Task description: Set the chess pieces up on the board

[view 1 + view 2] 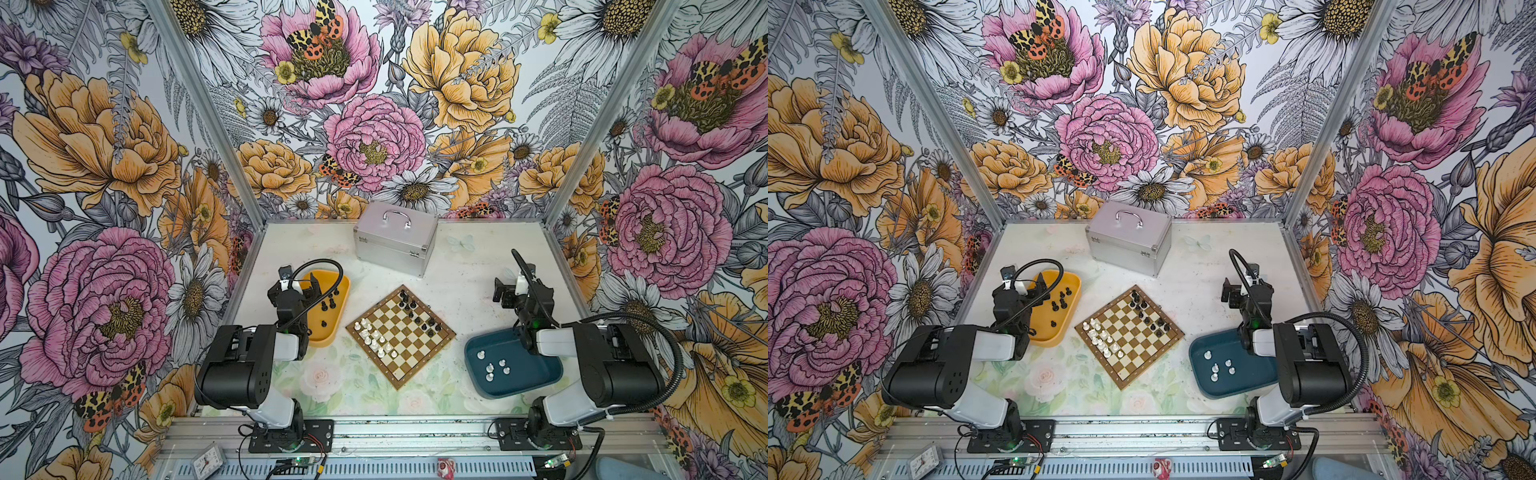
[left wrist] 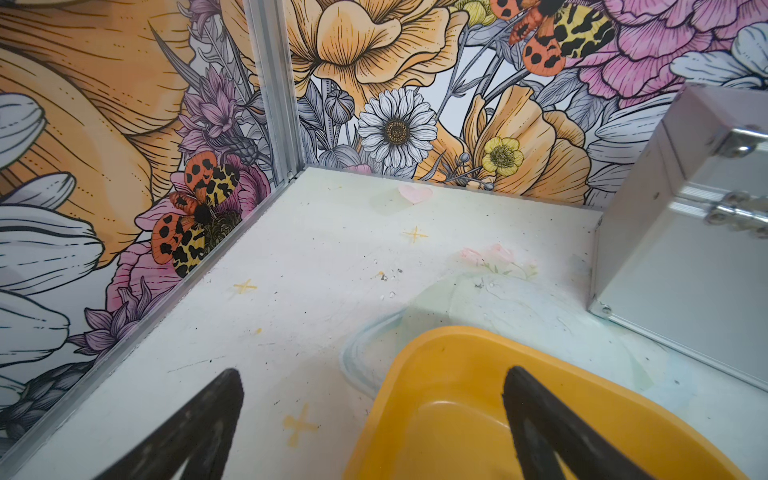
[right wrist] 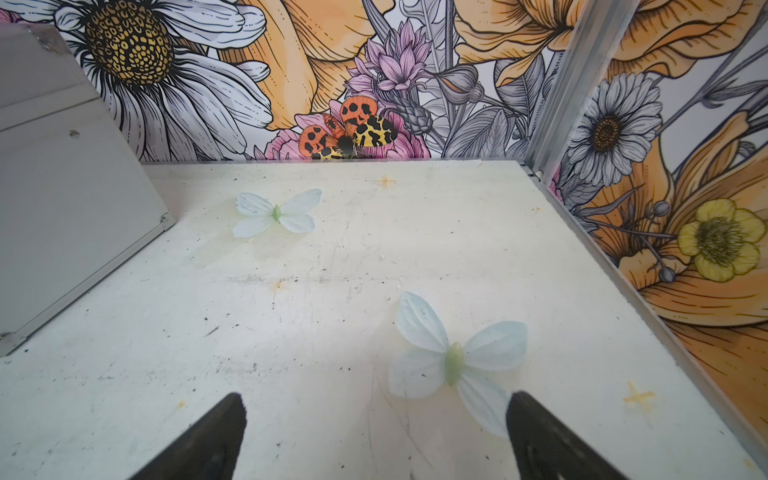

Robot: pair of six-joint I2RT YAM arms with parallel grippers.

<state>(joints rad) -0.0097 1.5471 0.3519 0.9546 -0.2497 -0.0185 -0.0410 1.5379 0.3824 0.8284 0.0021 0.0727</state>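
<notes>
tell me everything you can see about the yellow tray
The yellow tray is a mustard, plastic-looking dish with rounded corners and a raised rim. It lies flat on the table, left of the board and clear of it. At least five small black chess pieces stand scattered inside; the arm hides part of it. The left gripper hangs over its far end, jaws open, holding nothing.

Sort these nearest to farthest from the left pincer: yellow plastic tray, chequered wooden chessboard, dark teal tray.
From the left pincer, in a top view:
1. yellow plastic tray, partly under it
2. chequered wooden chessboard, table's middle
3. dark teal tray, far right
</notes>
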